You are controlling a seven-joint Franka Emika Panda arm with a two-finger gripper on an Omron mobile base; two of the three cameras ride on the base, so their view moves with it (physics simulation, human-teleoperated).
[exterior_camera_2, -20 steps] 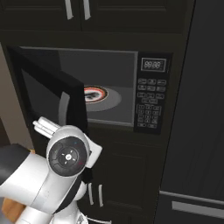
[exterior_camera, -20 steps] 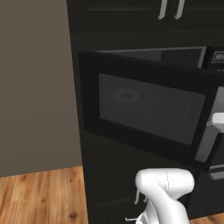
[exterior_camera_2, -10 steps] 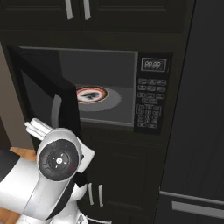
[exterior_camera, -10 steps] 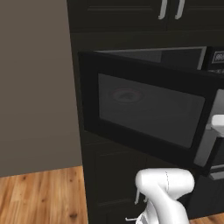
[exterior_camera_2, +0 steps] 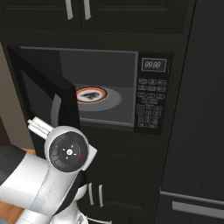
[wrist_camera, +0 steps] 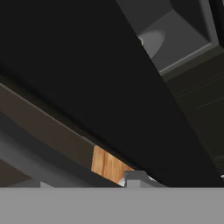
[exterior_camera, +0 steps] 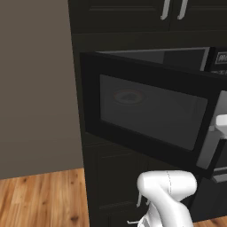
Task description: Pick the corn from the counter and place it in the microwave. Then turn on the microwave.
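My own arm blocks the lower part of the open door in the right base view, and the door hides the left of the plate. The dark smudge on that plate is too small to name. The left base view's right edge cuts off the keypad.

Kitchen: built-in microwave, dark cabinets, wood floor.
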